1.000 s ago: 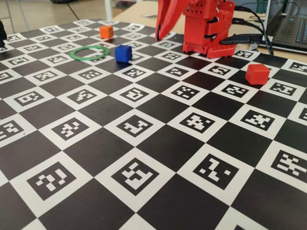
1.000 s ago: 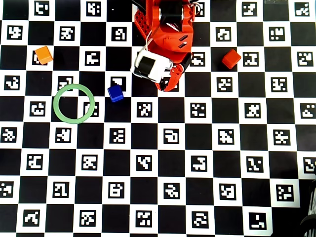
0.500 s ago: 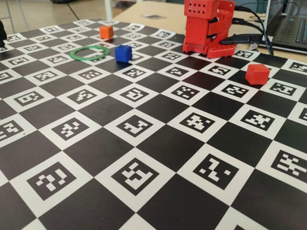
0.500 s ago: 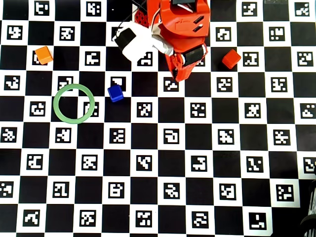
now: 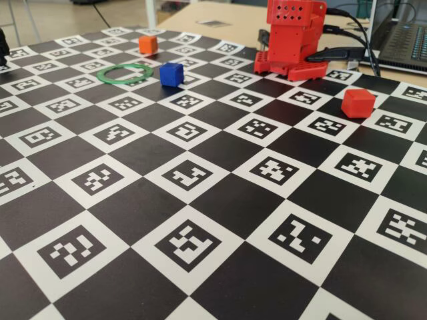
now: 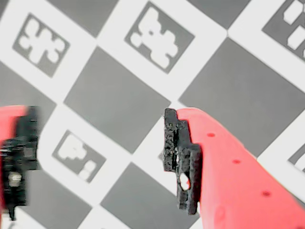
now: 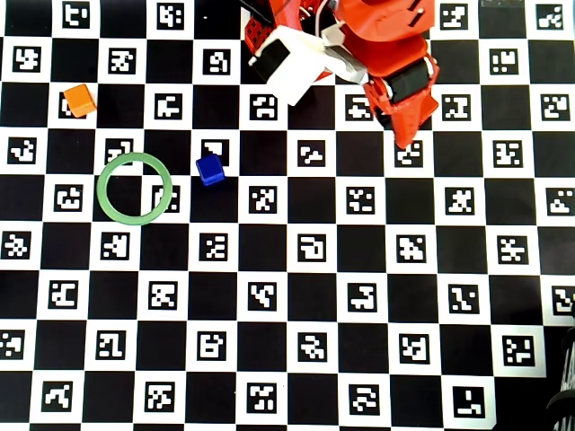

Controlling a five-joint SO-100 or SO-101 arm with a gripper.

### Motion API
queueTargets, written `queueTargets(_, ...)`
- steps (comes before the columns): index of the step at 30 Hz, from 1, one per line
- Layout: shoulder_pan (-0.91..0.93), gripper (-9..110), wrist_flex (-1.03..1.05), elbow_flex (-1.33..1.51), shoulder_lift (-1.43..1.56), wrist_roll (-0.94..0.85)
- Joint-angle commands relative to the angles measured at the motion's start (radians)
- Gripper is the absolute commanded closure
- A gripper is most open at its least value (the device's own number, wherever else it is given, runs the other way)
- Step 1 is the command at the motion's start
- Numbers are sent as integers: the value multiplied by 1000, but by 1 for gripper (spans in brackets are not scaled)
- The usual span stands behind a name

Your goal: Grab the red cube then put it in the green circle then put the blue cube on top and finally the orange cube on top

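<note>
The red cube sits on the checkered mat at the right of the fixed view, a little right of and in front of the red arm. I cannot make it out in the overhead or wrist views. The green circle lies flat and empty at the left. The blue cube stands just right of the ring, outside it. The orange cube is farther back on the left. My gripper is open and empty above bare mat squares.
The mat is a black-and-white marker checkerboard. A laptop and cables lie behind the arm at the back right. A dark object shows at the overhead view's lower right corner.
</note>
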Motion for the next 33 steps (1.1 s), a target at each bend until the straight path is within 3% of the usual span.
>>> queueTargets(1, -57, 73, 92, -87, -43, 78)
queueTargets(8, -207, 63, 94, -81, -143, 295)
queueTargets(22, -566, 60, 95, 48, -215, 638)
queueTargets(33, -572, 60, -18, 224, -224, 606)
